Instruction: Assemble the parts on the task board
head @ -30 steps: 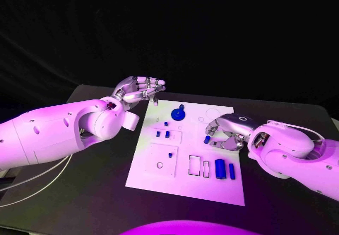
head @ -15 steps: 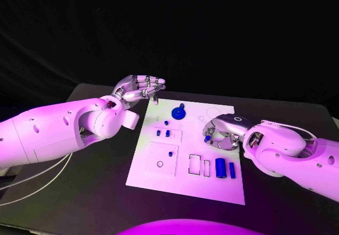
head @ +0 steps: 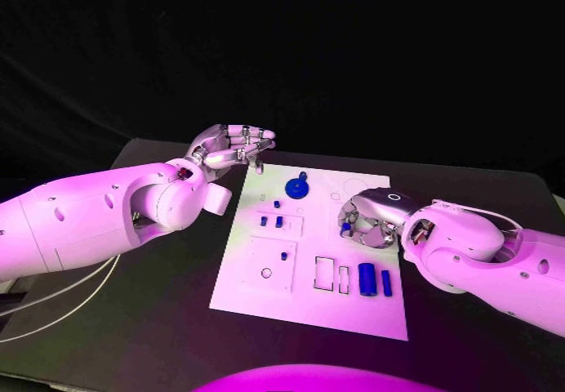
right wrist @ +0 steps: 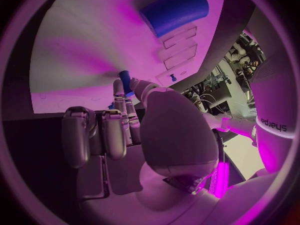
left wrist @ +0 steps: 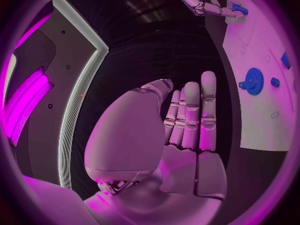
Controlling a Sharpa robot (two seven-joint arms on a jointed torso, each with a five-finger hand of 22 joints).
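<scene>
Black table (head: 141,327) bearing the white task board (head: 312,306). Left hand (head: 232,147) raised beside the board's far left corner, fingers loosely curled, holding nothing. Right hand (head: 367,222) over the board's right side, pinching a small blue part (right wrist: 124,79).

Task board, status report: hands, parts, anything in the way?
Left hand empty, raised off board. Right hand pinches small blue part over task board. Blue gear seated. Nothing blocking.

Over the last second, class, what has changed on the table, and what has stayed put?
The right hand, pinching a small blue part, has turned and edged toward the board's middle. The left hand stays raised off the task board; the blue gear and other parts lie unmoved.
</scene>
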